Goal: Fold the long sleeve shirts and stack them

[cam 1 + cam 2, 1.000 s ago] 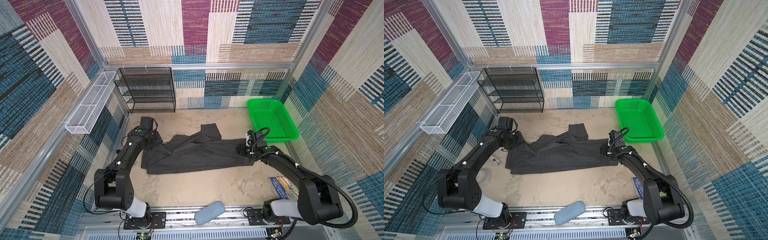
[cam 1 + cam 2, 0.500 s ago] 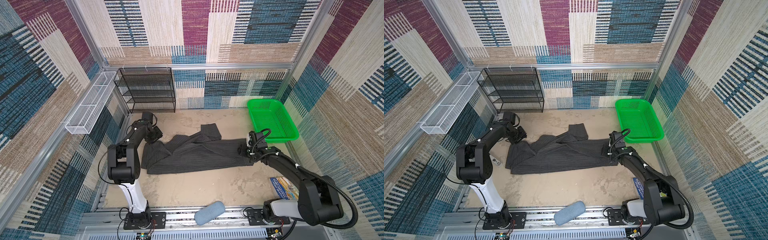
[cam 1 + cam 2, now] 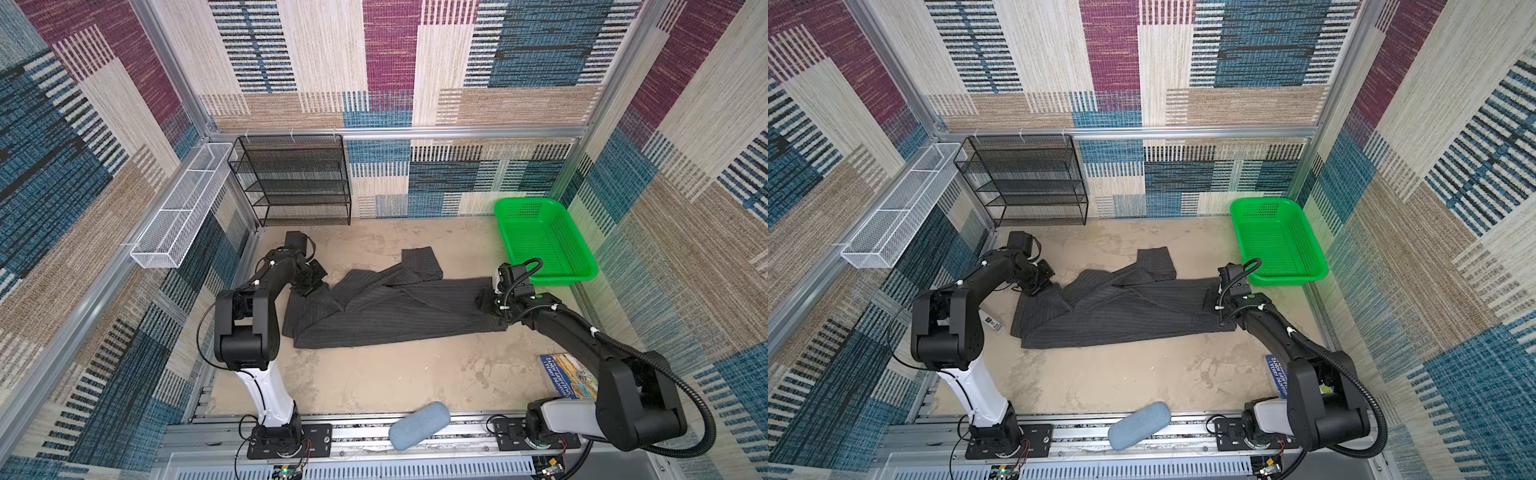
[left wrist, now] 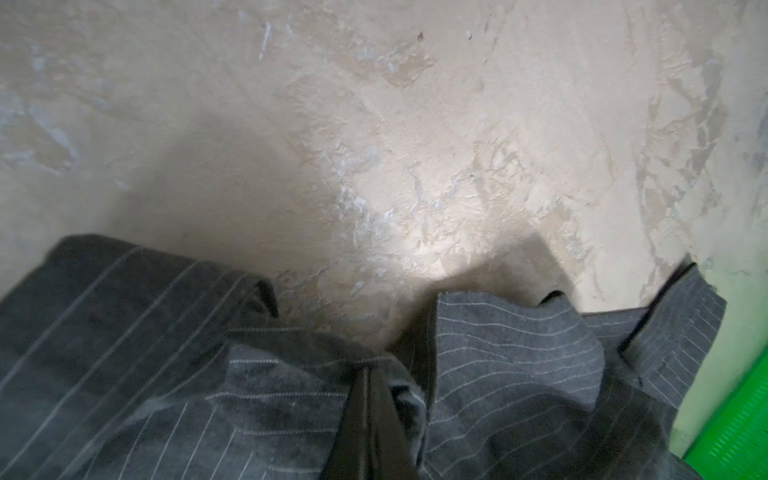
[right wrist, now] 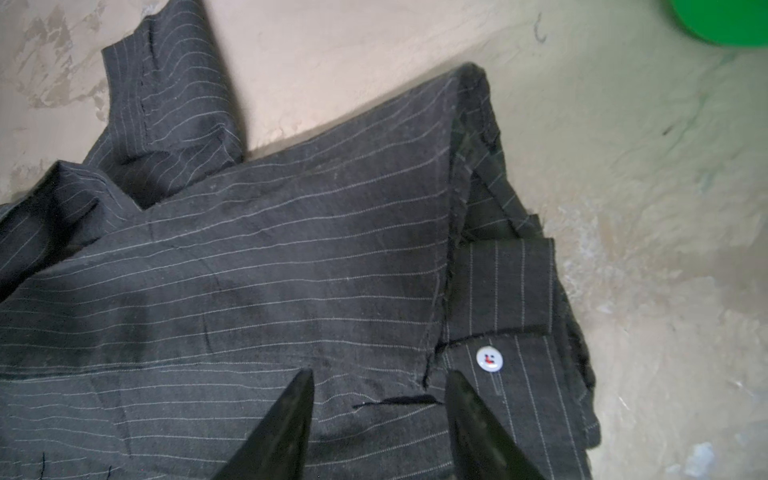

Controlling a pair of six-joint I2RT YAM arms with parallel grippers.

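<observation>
The soft, light, floppy shirt [image 3: 386,307] lies spread across the middle of the tabletop [image 3: 395,374], probably best held by its edges, where the left end effector [image 3: 309,286] is pinched shut on the cloth and the right end effector [image 3: 484,301] sits open over the end with the button [image 5: 489,358].

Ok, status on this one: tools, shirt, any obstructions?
Left tool shut on shirt edge. Right tool open, low over button end. Shirt rumpled on table, unfolded. Green basket beside it, apart.
</observation>
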